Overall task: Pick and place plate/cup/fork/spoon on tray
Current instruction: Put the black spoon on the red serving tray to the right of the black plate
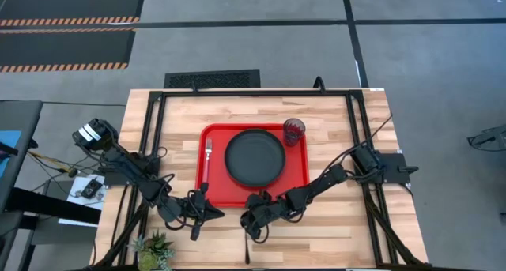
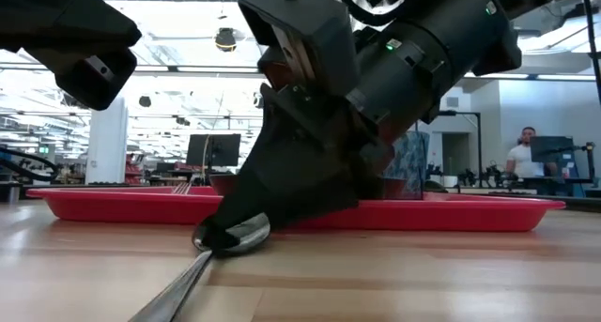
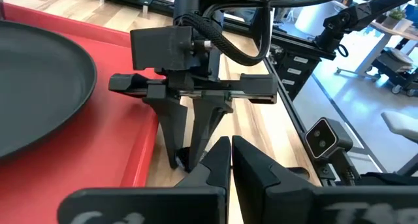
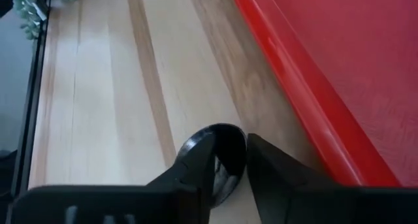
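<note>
The right claw (image 1: 254, 222) is down on the wooden surface (image 1: 340, 231) just beside the near edge of the red tray (image 1: 298, 184), its fingers narrowed around the bowl of the spoon (image 2: 233, 235), which lies flat on the wood with its handle pointing away from the tray. Whether the fingers have real purchase on the bowl is hard to tell from here; they look close on it but not yet clamped. The bowl is smooth and curved, so it could squirt out sideways as the fingers shut, or the spoon could pivot and hang by its handle once lifted. The tray's raised edge is right beside it and could catch the spoon on the way over. The left claw (image 3: 230, 160) waits pinched shut, near the right one, risking a bump. The plate (image 1: 254, 156), cup (image 1: 294, 130) and fork (image 1: 209, 150) already sit on the tray.
</note>
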Motion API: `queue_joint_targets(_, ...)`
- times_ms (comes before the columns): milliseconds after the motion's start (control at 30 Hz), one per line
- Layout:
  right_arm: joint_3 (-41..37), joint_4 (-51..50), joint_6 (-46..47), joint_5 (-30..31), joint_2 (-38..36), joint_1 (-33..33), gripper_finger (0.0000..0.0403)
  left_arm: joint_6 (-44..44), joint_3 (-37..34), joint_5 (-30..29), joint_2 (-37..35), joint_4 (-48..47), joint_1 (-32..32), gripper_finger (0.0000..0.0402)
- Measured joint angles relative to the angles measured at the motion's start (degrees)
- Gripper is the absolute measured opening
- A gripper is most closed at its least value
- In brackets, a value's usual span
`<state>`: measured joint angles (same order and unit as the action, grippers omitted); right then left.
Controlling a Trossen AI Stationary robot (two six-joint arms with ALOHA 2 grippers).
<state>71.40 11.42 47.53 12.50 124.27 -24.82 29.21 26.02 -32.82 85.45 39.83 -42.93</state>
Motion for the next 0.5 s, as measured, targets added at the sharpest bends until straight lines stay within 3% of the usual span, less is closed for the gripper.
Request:
queue_joint_targets(300, -0.1, 1.9, -0.5, -0.8, 0.4, -0.2, 0.0033, 0.0, 0.0, 0.0, 0.0, 0.0, -0.1, 0.0002)
queue_joint_targets(500, -0.2, 2.0, -2.8, -1.3, -1.5, -0.6, 0.0015, 0.4, 0.0, 0.0, 0.0, 0.0, -0.1, 0.0002)
